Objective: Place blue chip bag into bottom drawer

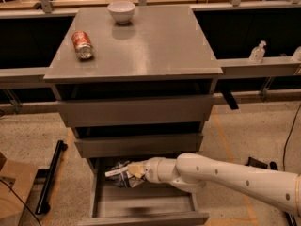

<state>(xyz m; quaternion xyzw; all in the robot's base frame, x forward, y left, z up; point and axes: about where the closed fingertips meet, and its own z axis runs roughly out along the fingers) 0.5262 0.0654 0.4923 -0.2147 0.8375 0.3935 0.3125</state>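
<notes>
The bottom drawer (pixel 146 217) of the grey cabinet is pulled open, with its grey floor showing. My gripper (pixel 130 171) reaches into it from the right on the white arm. It is shut on the blue chip bag (pixel 119 177), a crumpled dark bag with silvery patches. The bag sits at the drawer's back left, just under the middle drawer's front. I cannot tell whether the bag touches the drawer floor.
The two upper drawers (pixel 136 111) are shut. A red soda can (pixel 82 44) lies on the cabinet top and a white bowl (pixel 121 11) stands at its back. A black bar (pixel 51 175) and a cardboard box (pixel 11 192) lie on the floor to the left.
</notes>
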